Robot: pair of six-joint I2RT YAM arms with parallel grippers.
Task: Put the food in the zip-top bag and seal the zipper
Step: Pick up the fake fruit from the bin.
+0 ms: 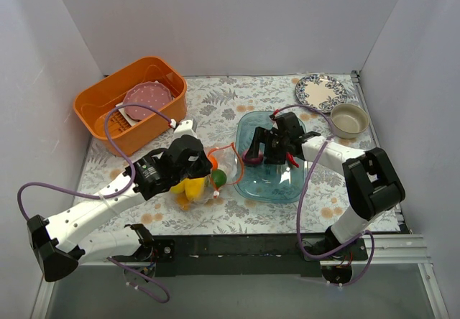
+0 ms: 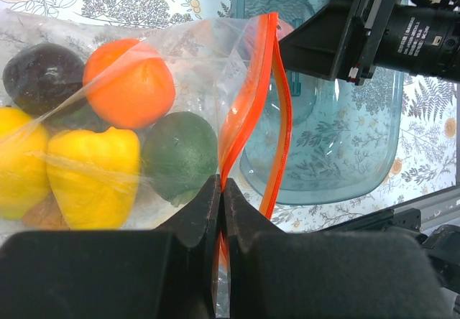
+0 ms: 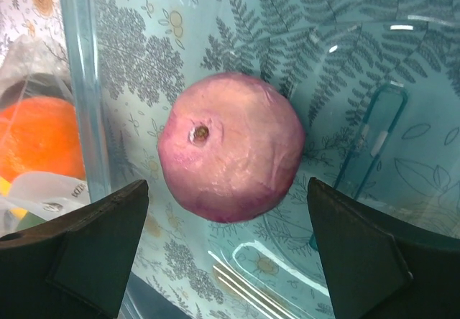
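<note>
Purple onion point(image 3: 230, 146) lies squarely between the jaws of the wide-open right tool point(image 3: 226, 215), the zip-top bag point(image 2: 194, 53) just left, its zipper point(image 2: 244, 103) pinched by the left tool point(image 2: 221, 197).

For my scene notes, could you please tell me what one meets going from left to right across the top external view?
Orange basket → zip-top bag holding the food → clear blue tray → beige bowl.

We spot several short lines of white lettering on the black cylindrical housing point(image 2: 424, 35) of the right gripper point(image 3: 228, 261), too small for us to read. There is also tiny dark print on a white patch point(image 3: 50, 190) beyond the clear blue plastic tray's point(image 3: 75, 82) left wall, blurred. Not one word is legible.
</note>
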